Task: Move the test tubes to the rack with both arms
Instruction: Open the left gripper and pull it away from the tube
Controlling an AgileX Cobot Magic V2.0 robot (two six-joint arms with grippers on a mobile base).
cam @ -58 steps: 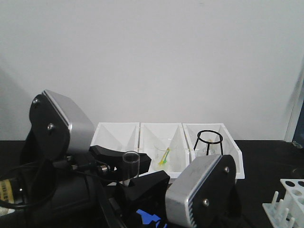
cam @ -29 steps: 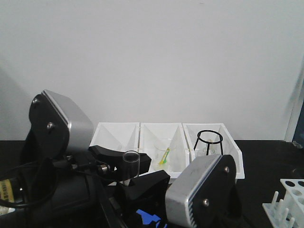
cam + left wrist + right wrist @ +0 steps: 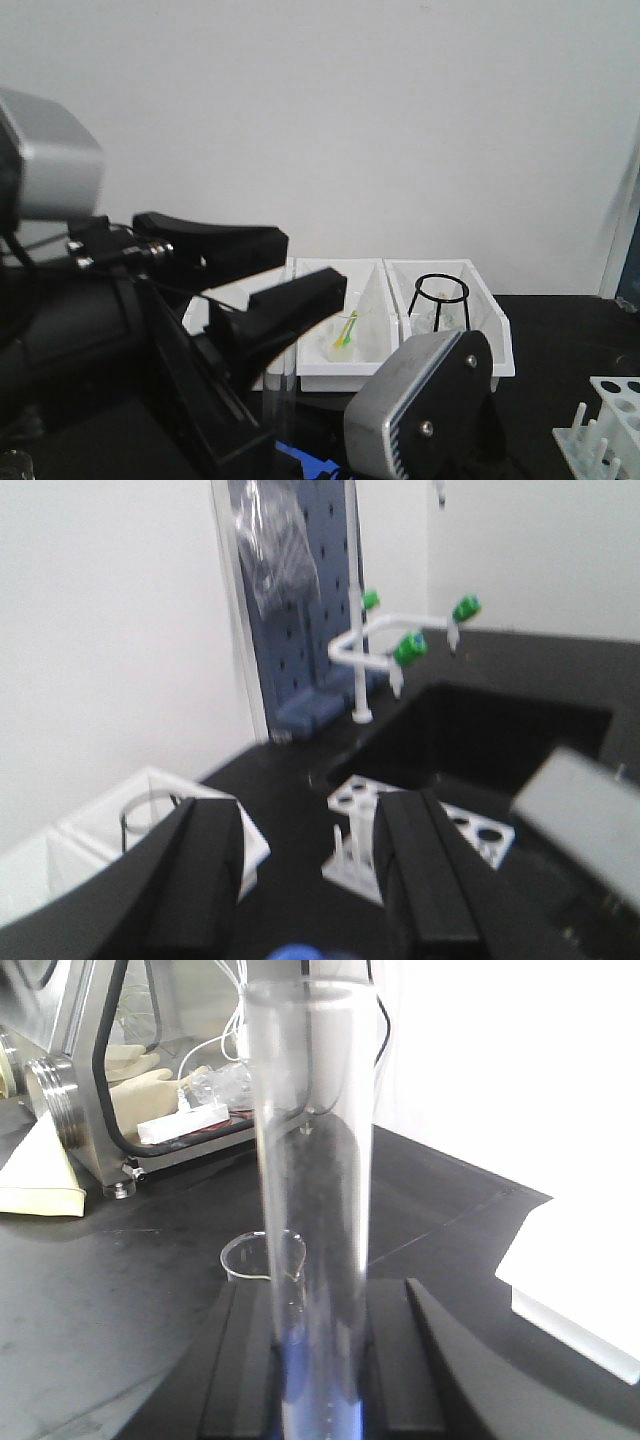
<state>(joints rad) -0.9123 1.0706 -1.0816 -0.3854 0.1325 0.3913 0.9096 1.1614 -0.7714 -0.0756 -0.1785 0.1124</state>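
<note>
In the right wrist view a clear glass test tube [image 3: 310, 1160] stands upright, with my right gripper [image 3: 322, 1380] shut on its lower part. From the front both arms' silver housings show, and the tube [image 3: 279, 400] is faint below the left arm. My left gripper [image 3: 305, 265] is raised above the tube and open, with nothing between its black fingers [image 3: 205, 880]. The white rack [image 3: 612, 420] stands at the far right. It also appears beyond the left gripper [image 3: 315, 880] as the rack [image 3: 350, 855] with round holes and pegs.
Three white bins [image 3: 440, 365] line the back; the middle one holds a yellow-green stick [image 3: 346, 332], the right one a black wire stand [image 3: 441, 296]. A glass beaker [image 3: 252, 1258] sits behind the tube. A sink [image 3: 480, 730] and a green-tapped faucet [image 3: 400, 645] lie past the rack.
My left gripper has lifted up and away from the tube that stood between its fingers, and it is now open above it. The right arm has barely moved.
</note>
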